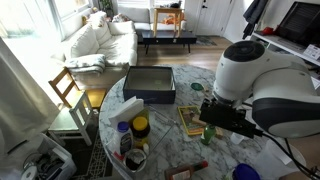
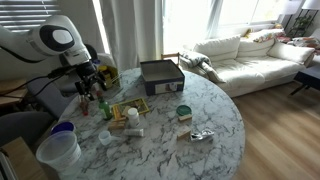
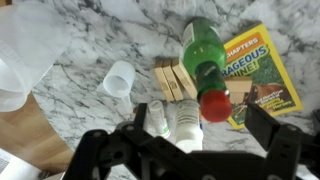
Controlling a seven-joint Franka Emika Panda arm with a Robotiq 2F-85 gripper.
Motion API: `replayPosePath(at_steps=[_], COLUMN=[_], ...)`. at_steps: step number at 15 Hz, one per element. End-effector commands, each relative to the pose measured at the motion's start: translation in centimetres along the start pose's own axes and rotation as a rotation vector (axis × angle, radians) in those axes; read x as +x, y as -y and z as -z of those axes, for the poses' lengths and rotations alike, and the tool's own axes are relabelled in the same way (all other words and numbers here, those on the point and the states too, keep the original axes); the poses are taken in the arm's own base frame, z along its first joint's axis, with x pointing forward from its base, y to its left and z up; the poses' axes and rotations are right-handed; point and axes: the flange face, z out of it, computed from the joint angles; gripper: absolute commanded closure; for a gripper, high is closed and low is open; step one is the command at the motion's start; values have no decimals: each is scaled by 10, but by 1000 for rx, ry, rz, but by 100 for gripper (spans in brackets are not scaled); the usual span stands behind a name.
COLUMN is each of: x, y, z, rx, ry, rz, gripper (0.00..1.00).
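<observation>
Wrist view looks down on the marble tabletop (image 3: 110, 30), where a yellow magazine (image 3: 258, 75) lies flat beside a standing green bottle (image 3: 205, 50). The pincer (image 3: 185, 150) hangs over the bottle's red cap (image 3: 213, 105), spread wide and gripping nothing, so the bottle stands unaided.

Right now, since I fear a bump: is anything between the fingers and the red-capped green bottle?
Nothing covers the green bottle in the wrist view, but a small white bottle sits close beside its red cap, inside the span of the open fingers.
</observation>
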Motion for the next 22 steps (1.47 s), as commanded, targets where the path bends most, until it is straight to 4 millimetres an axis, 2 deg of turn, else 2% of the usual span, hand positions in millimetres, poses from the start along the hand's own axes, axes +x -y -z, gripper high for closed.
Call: replayPosePath(at_steps=[1, 5, 6, 10, 14, 22], x=[2, 10, 7, 10, 23, 34], y=[2, 13, 11, 15, 14, 11], z=[15, 34, 26, 34, 30, 8], rx=[-45, 9, -17, 2, -4, -25], ry=[94, 131, 100, 110, 102, 242], rz=[101, 146, 122, 138, 166, 241], gripper=[0, 0, 0, 0, 0, 0])
